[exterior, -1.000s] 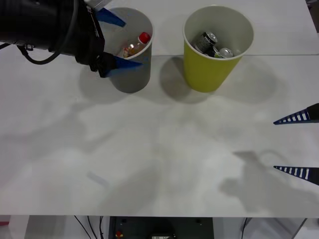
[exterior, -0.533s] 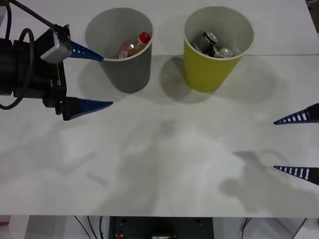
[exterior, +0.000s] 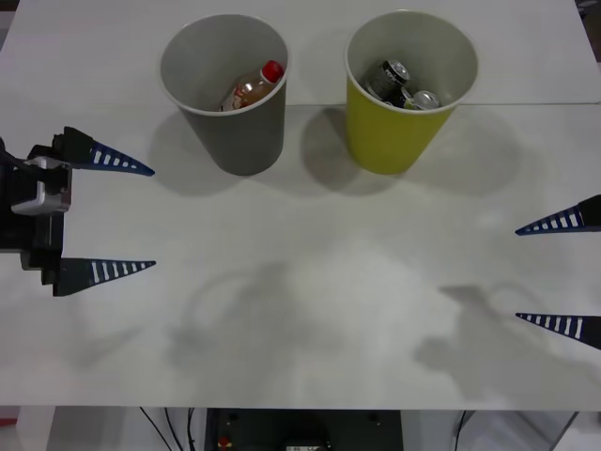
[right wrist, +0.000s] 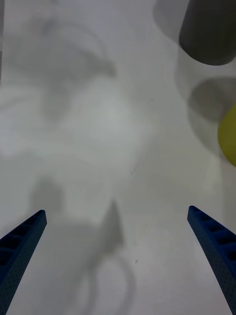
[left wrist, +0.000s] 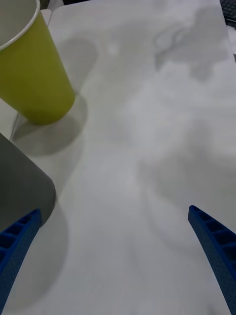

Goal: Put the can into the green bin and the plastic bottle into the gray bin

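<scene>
At the frame's left edge my left gripper [exterior: 131,218] hangs wide and empty over the bench [exterior: 310,310]. Upper left, the gray bin [exterior: 246,132] holds the plastic bottle [exterior: 254,87]. Right of it, the green bin [exterior: 390,136] holds the can [exterior: 424,99]. My right gripper [exterior: 531,274] gapes empty at right.

The gray bin [exterior: 225,89] hid the plastic bottle's [exterior: 252,87] lower part. The right pincer [exterior: 561,273] was cut off at the right edge.

Two bins stand here: one gray bin [exterior: 225,89] and one green bin [exterior: 408,89]. One plastic bottle [exterior: 252,87] and two cans show: a silver can [exterior: 423,99] and a black can [exterior: 387,78].
</scene>
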